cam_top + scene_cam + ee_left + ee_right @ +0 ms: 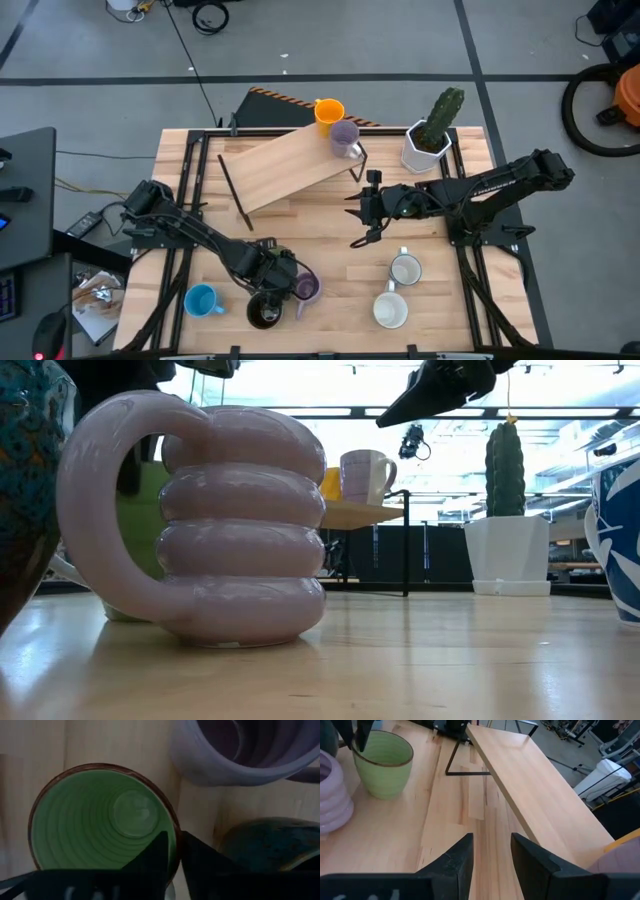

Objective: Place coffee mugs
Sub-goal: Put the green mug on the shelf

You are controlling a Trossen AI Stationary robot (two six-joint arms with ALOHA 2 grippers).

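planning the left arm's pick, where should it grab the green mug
The wall at the rim, from straight above: the green mug stands upright, mouth open, with the lilac mug close beside it, and the left tool hovers right over that rim.

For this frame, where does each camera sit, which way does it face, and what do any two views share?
High: overhead, straight down on the table; shows both arms, left hand and right hand.
Low: at table height, level across toward the shelf and cactus pot; the ribbed lilac mug fills it, with the right hand overhead.
Left wrist: down into the green mug, left hand pinching its rim.
Right wrist: forward past the open right hand, along the shelf.
Shared: both wrist views show the green mug.
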